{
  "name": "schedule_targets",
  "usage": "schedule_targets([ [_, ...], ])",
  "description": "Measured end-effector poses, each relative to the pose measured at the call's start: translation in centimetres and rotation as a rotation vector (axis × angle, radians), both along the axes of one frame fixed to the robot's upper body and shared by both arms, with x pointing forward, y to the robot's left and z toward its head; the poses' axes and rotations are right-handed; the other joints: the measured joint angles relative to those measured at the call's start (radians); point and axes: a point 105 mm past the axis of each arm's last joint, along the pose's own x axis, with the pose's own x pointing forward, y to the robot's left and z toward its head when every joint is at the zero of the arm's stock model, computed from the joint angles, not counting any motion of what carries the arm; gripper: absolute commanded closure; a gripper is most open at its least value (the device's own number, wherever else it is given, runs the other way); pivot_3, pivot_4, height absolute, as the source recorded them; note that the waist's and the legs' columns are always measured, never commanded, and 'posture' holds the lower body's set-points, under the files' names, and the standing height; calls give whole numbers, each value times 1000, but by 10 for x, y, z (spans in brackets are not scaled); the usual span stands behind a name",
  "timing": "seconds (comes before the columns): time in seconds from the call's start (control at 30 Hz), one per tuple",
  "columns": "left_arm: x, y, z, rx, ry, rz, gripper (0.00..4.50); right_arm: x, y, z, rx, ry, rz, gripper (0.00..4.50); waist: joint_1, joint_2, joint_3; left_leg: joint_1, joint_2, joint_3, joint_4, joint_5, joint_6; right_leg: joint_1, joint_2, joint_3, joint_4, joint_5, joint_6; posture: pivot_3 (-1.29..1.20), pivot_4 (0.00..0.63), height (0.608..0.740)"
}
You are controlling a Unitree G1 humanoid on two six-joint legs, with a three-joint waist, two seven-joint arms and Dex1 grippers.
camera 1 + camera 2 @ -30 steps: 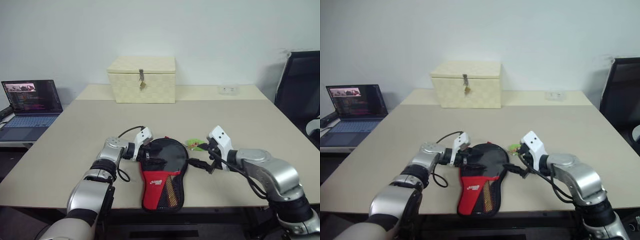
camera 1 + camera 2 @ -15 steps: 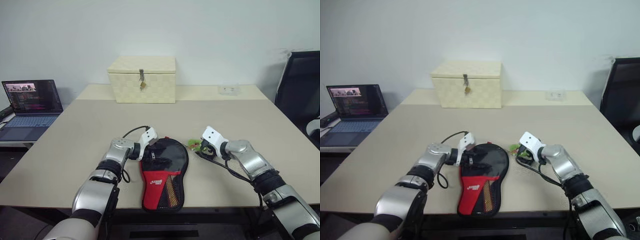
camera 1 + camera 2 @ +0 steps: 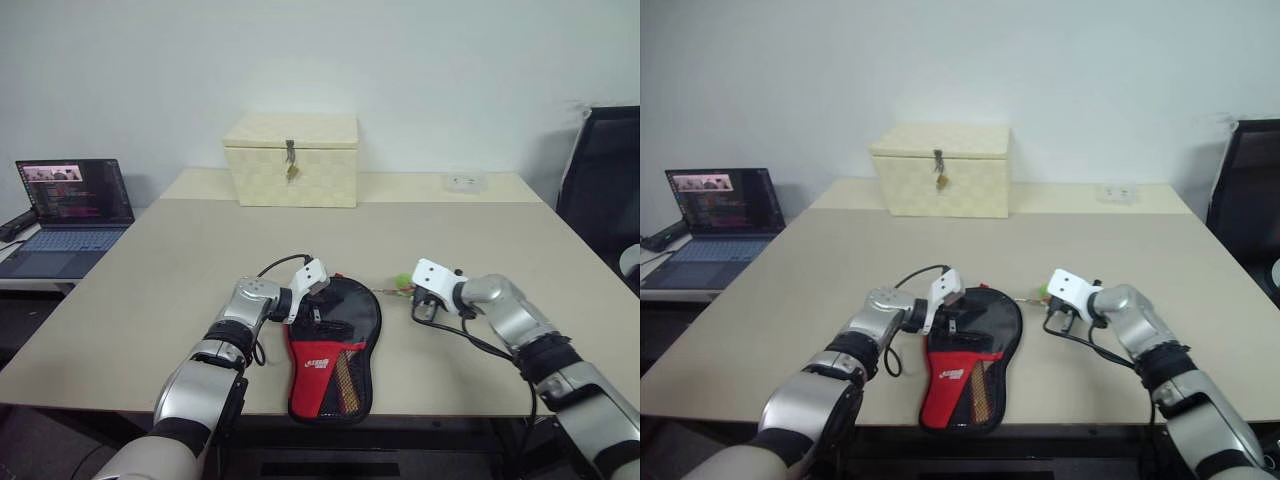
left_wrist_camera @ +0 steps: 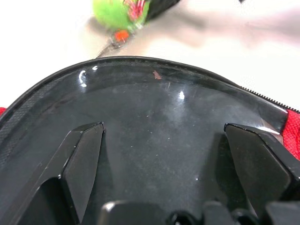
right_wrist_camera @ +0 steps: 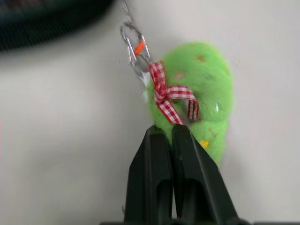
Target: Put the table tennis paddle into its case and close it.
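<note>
The soft paddle-shaped black fabric case with a red panel and mesh pocket [image 3: 333, 345] lies flat on the beige table [image 3: 180, 260], near its front edge. The table tennis paddle cannot be made out apart from the case; a glossy black surface at the case's round end, seen in the left wrist view, may be its rubber face, but this cannot be confirmed.

Left gripper [image 3: 314, 300]: its black fingers [image 4: 82, 159] are spread wide over the round end of the case, gripping nothing. Whether they press on the surface cannot be told.

Right gripper [image 5: 172, 136]: just beside the round end of the case, on its right, fingers closed together at the edge of the small green fuzzy charm with a red checked bow [image 5: 197, 89]. The fingertips meet the lower edge of the charm; whether any of it is pinched is not clear. A thin metal clip and chain [image 5: 133, 44] lead from the charm back toward the case.

Risks, as judged:
- The charm is soft and small; a shallow pinch could slip off when pulled.
- If the pull runs across the zip line rather than along it, the slider may bind.
- With the left fingers not clamped, the case could slide across the table under the pull.
</note>
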Motion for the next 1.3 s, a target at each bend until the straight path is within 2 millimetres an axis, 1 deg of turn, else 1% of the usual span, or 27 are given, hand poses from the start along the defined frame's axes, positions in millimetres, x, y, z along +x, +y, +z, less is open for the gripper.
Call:
schedule_targets([
  [0.17,1,-8,-2,-5,2,4,0,-38,-13,2,-26,82,58,4492,8,2,-1,0,-2,-2,1,0,0,3,-1,-1,-1,-1,2,0,150,740],
  [0.2,1,-12,-3,-9,2,6,0,-53,-15,4,-21,111,66,4492,14,2,-1,0,-3,-4,2,0,0,4,-2,-2,-1,-1,3,0,150,740],
  [0.3,2,-17,-4,-12,4,22,0,-93,-8,6,-16,200,128,4492,21,3,-1,2,-3,-6,2,0,0,8,-2,-3,-3,-3,6,0,150,740],
  [0.43,5,-22,-6,-12,0,42,0,-128,4,7,-5,280,183,4492,25,2,-2,6,-3,-5,4,0,0,12,-2,-3,-3,-4,9,0,150,740],
  [0.53,5,-26,-6,-11,-3,49,0,-148,11,6,-4,324,220,4492,29,2,-2,6,-4,-5,4,0,0,13,-3,-3,-5,-4,10,0,150,740],
  [0.6,6,-29,-7,-9,-5,47,0,-157,17,5,7,347,241,4492,31,2,-2,5,-4,-6,4,0,0,13,-3,-4,-7,-4,11,0,150,740],
  [0.67,6,-33,-7,-8,-8,49,0,-165,17,3,-1,369,245,4492,34,3,-2,5,-6,-7,4,-1,0,15,-5,-5,-10,-4,12,0,150,740],
  [0.8,6,-37,-6,-11,-16,52,0,-190,21,-6,2,461,289,4492,37,3,-2,3,-11,-9,2,-2,2,17,-10,-6,-17,-3,13,0,150,740],
  [0.87,6,-40,-6,-14,-17,50,0,-201,24,-6,17,498,314,4492,37,3,-2,3,-16,-9,1,-3,4,17,-16,-7,-17,-4,15,0,150,740],
  [0.97,6,-43,-6,-15,-18,44,0,-215,31,-4,57,549,356,4492,39,2,-3,2,-19,-12,2,-5,7,19,-20,-7,-19,-5,18,0,150,740],
  [1.07,6,-43,-7,-11,-20,47,0,-219,41,-7,96,577,379,4492,39,2,-3,2,-20,-15,3,-5,7,20,-21,-8,-20,-5,19,0,150,740],
  [1.13,7,-42,-8,-4,-24,54,0,-224,50,-13,122,612,405,4492,38,2,-3,2,-20,-16,4,-5,7,21,-20,-9,-19,-5,19,0,150,740],
  [1.2,7,-42,-8,1,-26,61,0,-224,57,-17,148,622,404,4492,34,2,-3,3,-19,-17,6,-5,7,22,-20,-10,-18,-6,20,0,150,740],
  [1.23,8,-41,-9,2,-27,68,0,-222,59,-17,160,618,394,4274,31,2,-3,3,-19,-18,7,-5,7,23,-20,-11,-17,-7,23,0,150,740],
  [1.3,9,-41,-9,2,-31,79,0,-219,61,-14,171,620,385,3795,28,2,-3,3,-18,-21,8,-5,7,24,-20,-14,-17,-7,23,0,150,740],
])
